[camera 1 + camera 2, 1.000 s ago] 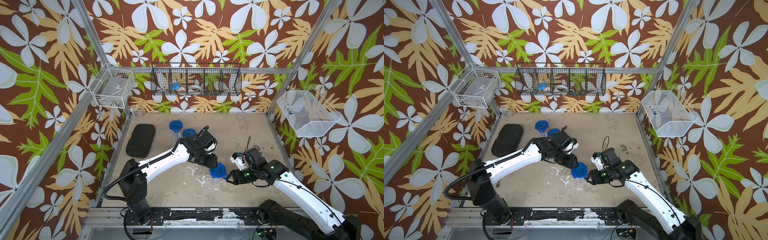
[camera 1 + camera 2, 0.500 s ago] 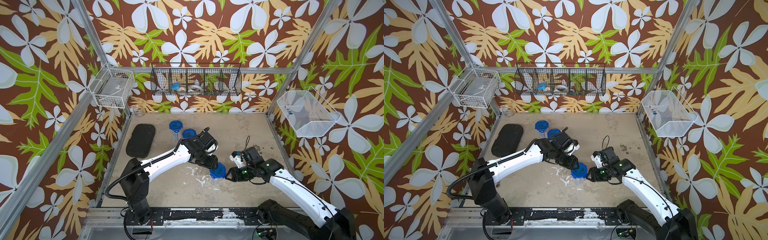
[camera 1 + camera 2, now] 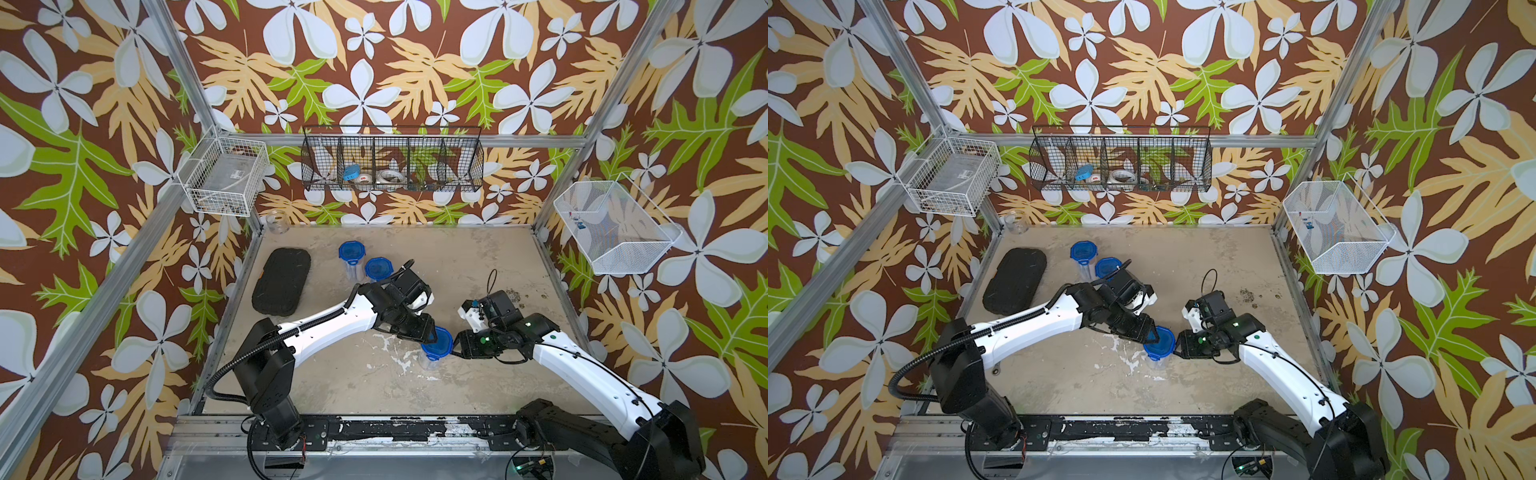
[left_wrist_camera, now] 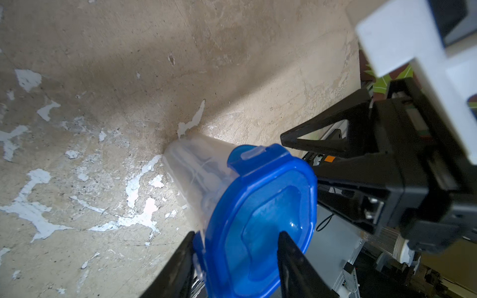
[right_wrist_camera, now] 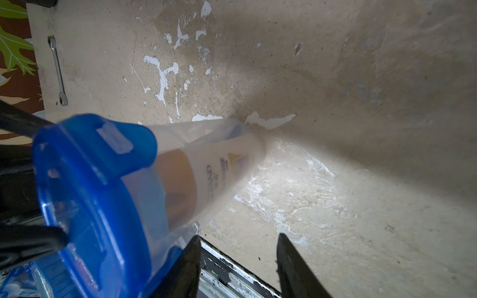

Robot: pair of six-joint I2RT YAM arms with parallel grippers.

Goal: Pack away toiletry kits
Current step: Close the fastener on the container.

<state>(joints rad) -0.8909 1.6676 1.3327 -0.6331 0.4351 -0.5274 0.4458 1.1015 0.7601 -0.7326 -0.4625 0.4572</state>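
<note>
Floral walls surround your worn beige tabletop (image 3: 478, 266). Near its front middle, a clear cup (image 3: 430, 362) stands with its blue lid (image 3: 439, 344) on, between both arms. Your left gripper (image 4: 236, 233) straddles the lid's rim, jaws half apart; you cannot tell if it pinches. Your right gripper (image 5: 238, 235) gapes empty, one finger just beside the cup. Two other lidded cups (image 3: 351, 253) stand near the black case (image 3: 281, 281).

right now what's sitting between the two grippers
The blue-lidded cup stands upright between the left gripper and the right gripper, both close against it. Both top views show this.
</note>
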